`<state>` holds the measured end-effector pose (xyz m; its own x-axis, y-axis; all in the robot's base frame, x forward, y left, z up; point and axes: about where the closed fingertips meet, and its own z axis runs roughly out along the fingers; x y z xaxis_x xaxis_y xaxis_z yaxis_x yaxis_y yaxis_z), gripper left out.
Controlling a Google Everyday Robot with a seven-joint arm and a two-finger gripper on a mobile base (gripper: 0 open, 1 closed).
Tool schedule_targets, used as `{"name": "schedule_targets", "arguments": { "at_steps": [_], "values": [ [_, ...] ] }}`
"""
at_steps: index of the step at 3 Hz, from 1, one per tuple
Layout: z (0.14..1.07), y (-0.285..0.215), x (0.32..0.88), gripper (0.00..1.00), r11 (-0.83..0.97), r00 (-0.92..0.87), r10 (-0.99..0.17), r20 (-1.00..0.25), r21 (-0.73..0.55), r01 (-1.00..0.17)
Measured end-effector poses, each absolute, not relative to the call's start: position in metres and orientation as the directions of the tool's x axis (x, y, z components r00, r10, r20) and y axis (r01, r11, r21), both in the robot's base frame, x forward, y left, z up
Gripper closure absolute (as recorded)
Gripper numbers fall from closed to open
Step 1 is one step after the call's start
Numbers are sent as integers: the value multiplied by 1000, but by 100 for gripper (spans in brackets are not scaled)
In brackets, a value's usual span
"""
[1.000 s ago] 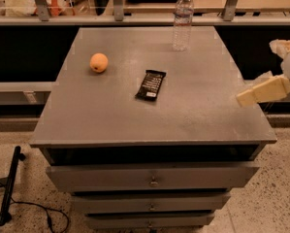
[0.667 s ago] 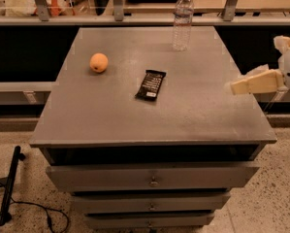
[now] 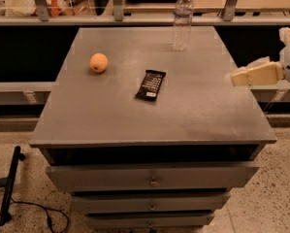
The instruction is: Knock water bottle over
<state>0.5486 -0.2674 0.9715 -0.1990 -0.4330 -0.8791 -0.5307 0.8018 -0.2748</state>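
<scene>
Nearest, at 6 o'clock, drawers (image 3: pixel 154 178) under the table (image 3: pixel 193 120). Near the centre, a dark bar (image 3: pixel 150 85), lying flat; at 10 o'clock, an orange (image 3: pixel 99 62). Both well apart from the bottle, so probably no obstacle for the work.

At 3 o'clock, the gripper (image 3: pixel 239 76), by the right edge of the table, pointing left. The claw is wide open. Carries nothing, seemingly. Probably held high and at the side in order to sweep toward 12 o'clock.

At 12 o'clock, near the far edge, the bottle (image 3: pixel 182 21): upright, slim, clear, with white cap, ribbed body and pale label band. Well apart from the gripper, not yet knocked over. Tall and narrow, so likely to tip from one push high on the body.
</scene>
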Motion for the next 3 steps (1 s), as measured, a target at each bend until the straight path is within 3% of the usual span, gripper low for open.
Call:
{"name": "schedule_targets", "arguments": {
  "at_steps": [3],
  "values": [
    [924,-210,668,0,789,-78,-308,-948,-208,-578]
  ]
}}
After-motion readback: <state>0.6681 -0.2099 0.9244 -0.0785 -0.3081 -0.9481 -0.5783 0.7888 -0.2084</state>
